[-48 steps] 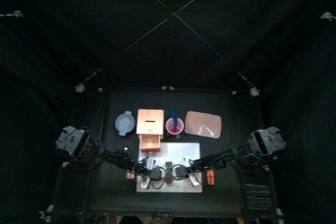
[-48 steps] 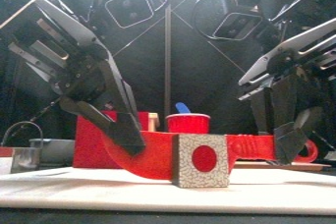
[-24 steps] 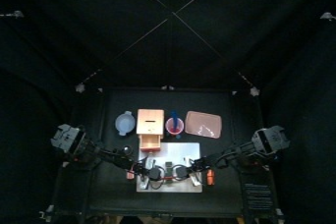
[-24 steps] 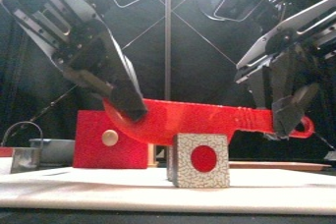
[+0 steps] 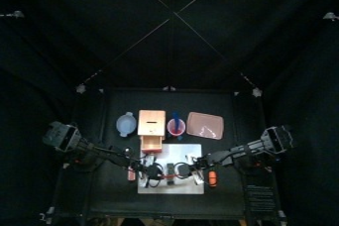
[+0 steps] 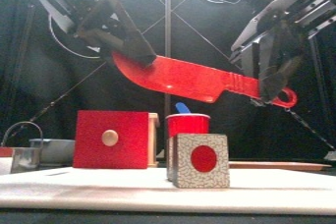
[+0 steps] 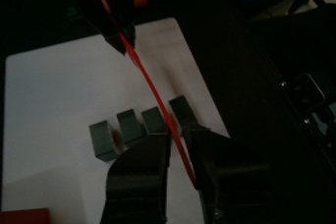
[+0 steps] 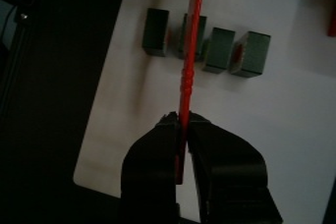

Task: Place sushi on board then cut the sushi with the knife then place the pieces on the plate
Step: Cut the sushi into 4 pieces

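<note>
Here we see the tabletop (image 5: pixel 228 103) with the white cutting board (image 5: pixel 189 152) lying near its front edge, and we place everything else by that board. One black arm reaches over the board from each side. Behind the board's back edge stands the pale wooden box (image 6: pixel 116 140), its red drawer front facing us. The flat pink tray (image 5: pixel 205 125) lies behind the board's back right corner, and the blue-grey bowl (image 5: pixel 126 124) sits behind its back left corner. The red knife (image 6: pixel 191 76) hangs in the air well above the board, tilted so that the blade end is higher than the handle end. The left tool (image 7: pixel 180 144) is clamped on the blade end and the right tool (image 8: pixel 183 123) is clamped on the handle end. The red cup (image 6: pixel 188 123) stands behind the middle of the board's back edge and holds a blue knife (image 6: pixel 182 107). On the board, four sushi pieces (image 8: pixel 221 49) stand in a row with narrow gaps between them. The raised blade crosses over that row without touching it, and none of the pieces is on the tray.
</note>
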### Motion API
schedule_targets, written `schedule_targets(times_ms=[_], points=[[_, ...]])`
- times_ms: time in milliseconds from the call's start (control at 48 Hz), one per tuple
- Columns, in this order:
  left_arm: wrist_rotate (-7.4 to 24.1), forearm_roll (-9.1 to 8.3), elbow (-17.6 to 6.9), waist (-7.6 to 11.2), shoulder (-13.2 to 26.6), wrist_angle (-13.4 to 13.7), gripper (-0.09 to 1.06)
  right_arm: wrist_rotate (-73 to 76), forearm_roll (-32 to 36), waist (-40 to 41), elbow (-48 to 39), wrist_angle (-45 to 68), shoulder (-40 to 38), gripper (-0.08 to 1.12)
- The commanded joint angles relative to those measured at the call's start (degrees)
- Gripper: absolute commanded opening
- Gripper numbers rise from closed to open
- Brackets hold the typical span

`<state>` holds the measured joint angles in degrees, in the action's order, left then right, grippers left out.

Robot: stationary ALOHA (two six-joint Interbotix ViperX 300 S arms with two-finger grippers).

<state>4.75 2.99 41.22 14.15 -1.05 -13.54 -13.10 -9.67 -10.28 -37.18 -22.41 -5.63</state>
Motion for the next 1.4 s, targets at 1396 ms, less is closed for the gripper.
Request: schedule_targets(times_ms=[1396], points=[[7.0, 1.32, 11.9, -5.01, -8.1, -19.9, 0.98, 71.1, -19.0, 14.7, -27.2, -4.8, -33.8, 0.31]])
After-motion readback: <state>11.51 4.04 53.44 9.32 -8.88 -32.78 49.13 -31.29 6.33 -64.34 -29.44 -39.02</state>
